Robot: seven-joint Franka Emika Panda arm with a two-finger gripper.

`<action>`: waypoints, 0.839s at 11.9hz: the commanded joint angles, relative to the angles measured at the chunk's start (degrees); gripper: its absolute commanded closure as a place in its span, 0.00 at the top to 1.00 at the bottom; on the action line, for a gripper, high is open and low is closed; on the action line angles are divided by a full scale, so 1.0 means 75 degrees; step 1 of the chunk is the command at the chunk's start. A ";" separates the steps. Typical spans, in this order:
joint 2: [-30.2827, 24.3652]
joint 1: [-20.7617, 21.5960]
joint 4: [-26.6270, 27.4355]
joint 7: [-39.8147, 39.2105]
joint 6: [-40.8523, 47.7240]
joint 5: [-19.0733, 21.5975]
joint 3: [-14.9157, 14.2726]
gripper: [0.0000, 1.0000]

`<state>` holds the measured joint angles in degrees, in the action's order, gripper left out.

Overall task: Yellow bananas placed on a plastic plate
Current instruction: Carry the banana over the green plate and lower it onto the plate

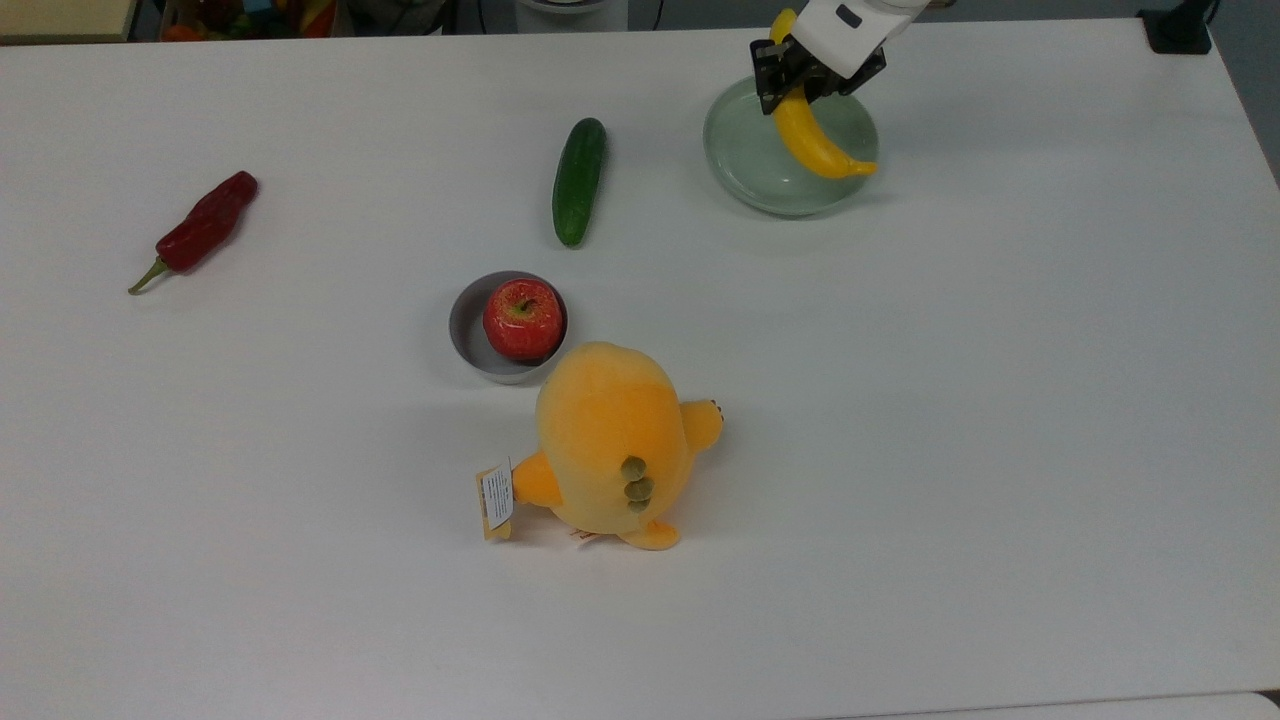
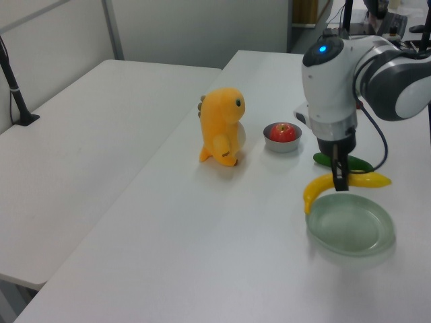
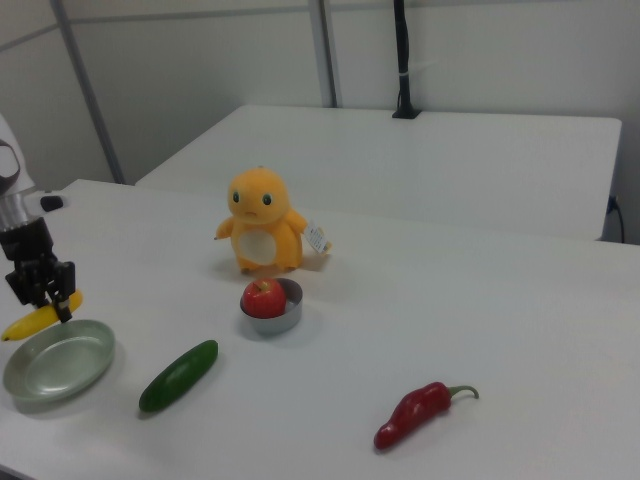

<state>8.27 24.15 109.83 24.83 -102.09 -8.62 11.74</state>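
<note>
One claw [image 1: 800, 88] is clenched on the yellow bananas [image 1: 815, 140], which amount to a single curved fruit, gripped a little off its middle toward the far end. The fruit hangs clear above the plastic plate [image 1: 745, 165], not resting on it; in the left view [image 2: 342, 183] it sits level with the plate's far rim [image 2: 350, 239], and in the right view [image 3: 35, 320] its low tip pokes out past the plate [image 3: 58, 362] on the right view's left.

Handling judgement: the fruit looks light and stiff, with a smooth skin that could slide between the fingers. Its curve means the long free end droops and may swing or twist in the grip. A hold nearer the middle of the curve would balance it better, but the present hold appears adequate for a short drop.

Progress judgement: transport is nearly done; lowering and release remain. The fruit is about as long as the plate is wide, so an end could catch the raised rim and tip out.

Other items on the counter [image 1: 1000, 450] lie well apart from the plate: cucumber [image 1: 579, 181], apple [image 1: 522, 318] in a grey bowl [image 1: 462, 330], plush toy [image 1: 605, 440], red pepper [image 1: 200, 230].
</note>
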 commanded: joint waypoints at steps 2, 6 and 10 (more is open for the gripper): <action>-0.0060 0.0026 0.0531 -0.0228 0.0101 0.0118 0.0122 0.49; -0.0013 -0.0032 0.0520 -0.0228 0.0159 0.0106 0.0122 1.00; -0.0001 -0.0673 0.0099 -0.0251 0.0171 -0.0186 0.0111 1.00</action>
<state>8.65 23.22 112.83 24.75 -101.57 -8.88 12.79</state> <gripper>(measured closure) 0.000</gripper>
